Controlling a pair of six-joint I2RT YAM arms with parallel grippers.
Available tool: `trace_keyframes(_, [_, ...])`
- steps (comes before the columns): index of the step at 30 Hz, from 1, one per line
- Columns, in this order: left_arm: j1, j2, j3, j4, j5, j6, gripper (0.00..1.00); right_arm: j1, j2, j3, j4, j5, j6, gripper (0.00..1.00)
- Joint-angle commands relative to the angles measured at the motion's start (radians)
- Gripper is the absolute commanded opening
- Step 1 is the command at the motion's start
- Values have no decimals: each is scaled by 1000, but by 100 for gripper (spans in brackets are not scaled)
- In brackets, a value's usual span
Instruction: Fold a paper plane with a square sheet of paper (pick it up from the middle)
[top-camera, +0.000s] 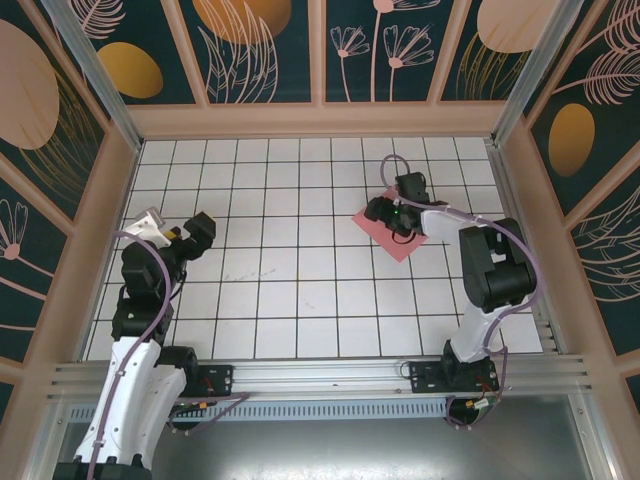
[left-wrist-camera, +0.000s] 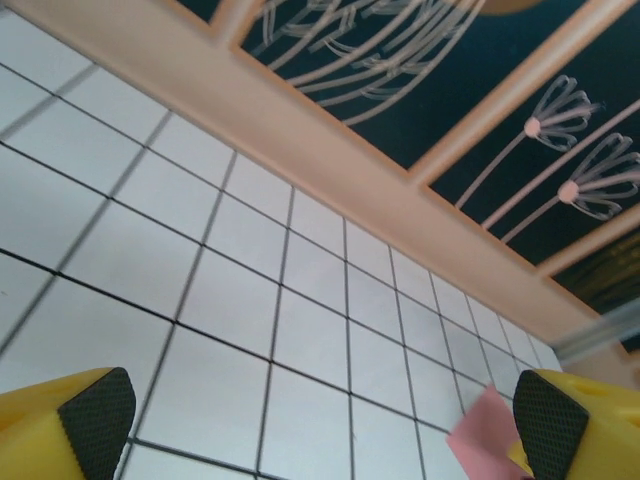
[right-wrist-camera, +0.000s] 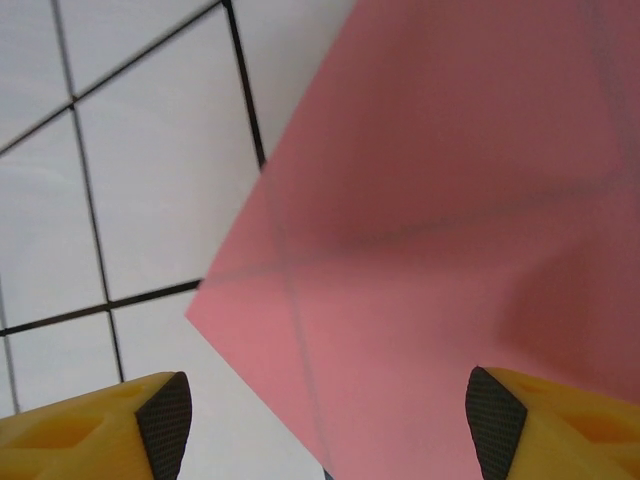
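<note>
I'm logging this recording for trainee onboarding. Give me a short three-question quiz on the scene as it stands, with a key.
1. True or false: the square sheet of paper is already folded into a dart.
2. Which gripper hangs over the sheet? A) left gripper B) right gripper C) both
3. What do the left gripper's jaws hold?

Key
1. False. It lies flat and unfolded on the white grid table.
2. B. The left gripper is well apart, over the table's left side.
3. Nothing. They stand open over bare tiles.
</note>
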Motion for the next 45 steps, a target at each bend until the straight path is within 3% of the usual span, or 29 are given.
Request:
trace_keyframes(1, [4, 2, 40, -47, 124, -34, 99, 26, -3, -23, -56, 80, 113, 76])
trace_keyframes(7, [3, -9, -3, -29, 227, -81, 99, 121, -57, -170, 82, 87, 364, 73])
trace_keyframes(13, [3, -6, -92, 98, 338, -195, 99, 335, -47, -218, 199, 180, 750, 73])
trace_keyframes(16, [3, 8, -125, 119, 376, -211, 99, 438, 8, -153, 251, 208, 853, 73])
trace_keyframes(18, [3, 14, -131, 104, 395, -197, 99, 466, 39, -81, 280, 188, 814, 73])
trace_keyframes(20, [3, 17, -137, 89, 416, -186, 99, 468, 56, 43, 183, 166, 682, 74])
trace_keyframes(23, [3, 16, -161, 107, 462, -197, 99, 446, 47, 181, -67, 289, 445, 73])
trace_keyframes(25, [3, 17, -183, 137, 490, -213, 99, 411, 26, 182, -120, 321, 308, 72])
trace_keyframes(29, [0, 28, -211, 198, 513, -241, 99, 271, 5, 95, -67, 141, 152, 66])
trace_keyframes(35, [-30, 76, -184, 204, 514, -226, 99, 147, 22, 36, -32, -18, 87, 63])
trace_keyframes(40, [-120, 117, -155, 182, 414, -210, 99, 130, 53, 5, -71, 49, 133, 62])
trace_keyframes(45, [-161, 169, -150, 221, 397, -215, 99, 165, 15, -125, -50, 124, 362, 61])
